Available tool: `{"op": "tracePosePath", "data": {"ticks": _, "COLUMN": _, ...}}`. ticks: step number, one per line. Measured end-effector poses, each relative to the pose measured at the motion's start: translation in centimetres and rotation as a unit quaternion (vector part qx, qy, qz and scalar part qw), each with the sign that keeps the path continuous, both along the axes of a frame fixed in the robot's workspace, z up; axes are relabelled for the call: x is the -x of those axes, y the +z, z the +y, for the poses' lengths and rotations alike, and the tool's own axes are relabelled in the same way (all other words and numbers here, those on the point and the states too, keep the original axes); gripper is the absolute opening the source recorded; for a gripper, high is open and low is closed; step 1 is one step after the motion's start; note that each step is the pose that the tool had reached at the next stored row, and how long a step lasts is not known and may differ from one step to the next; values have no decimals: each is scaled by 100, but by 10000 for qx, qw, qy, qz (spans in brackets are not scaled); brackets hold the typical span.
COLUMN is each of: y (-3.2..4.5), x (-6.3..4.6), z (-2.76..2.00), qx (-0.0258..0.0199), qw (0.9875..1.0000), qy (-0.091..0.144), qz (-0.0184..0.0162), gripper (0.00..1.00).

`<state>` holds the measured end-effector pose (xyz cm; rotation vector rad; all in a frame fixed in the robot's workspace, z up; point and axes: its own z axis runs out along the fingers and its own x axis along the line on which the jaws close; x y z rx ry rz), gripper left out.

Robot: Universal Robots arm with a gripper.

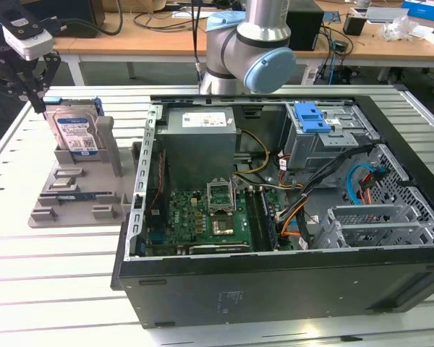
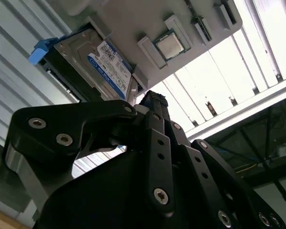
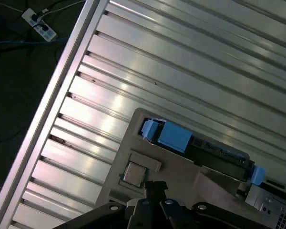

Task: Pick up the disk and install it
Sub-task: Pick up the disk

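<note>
The disk (image 1: 74,130) stands on edge in a grey holder (image 1: 65,195) on the slatted table, at the exterior view's left of the open computer case (image 1: 275,289). It is silver with a blue-and-white label (image 2: 109,64) and blue side rails (image 3: 174,136). My gripper (image 1: 40,107) hangs just above and beside the disk's upper corner, apart from it. The black fingers (image 2: 155,99) meet at one tip, shut with nothing between them. In the first wrist view the fingertips (image 3: 155,187) sit over the holder, with the disk (image 3: 219,153) a little beyond them.
Inside the case are a grey power-supply box (image 1: 200,123), a motherboard (image 1: 202,217) and a drive cage with a blue tab (image 1: 311,119). A small square chip (image 2: 170,45) rests in another slot of the holder. The table's edge (image 3: 52,100) runs close by.
</note>
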<state>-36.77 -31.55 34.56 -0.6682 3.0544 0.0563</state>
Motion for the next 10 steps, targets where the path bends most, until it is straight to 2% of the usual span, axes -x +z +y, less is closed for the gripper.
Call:
{"op": "tracePosePath", "data": {"ticks": 5, "y": 0, "x": 0, "z": 0, "qx": 0, "qw": 9994, "qy": 334, "qz": 0, "gripper": 11}}
{"op": "tracePosePath", "data": {"ticks": 10, "y": 0, "x": 0, "z": 0, "qx": 0, "qw": 9977, "qy": 683, "qz": 0, "gripper": 11}}
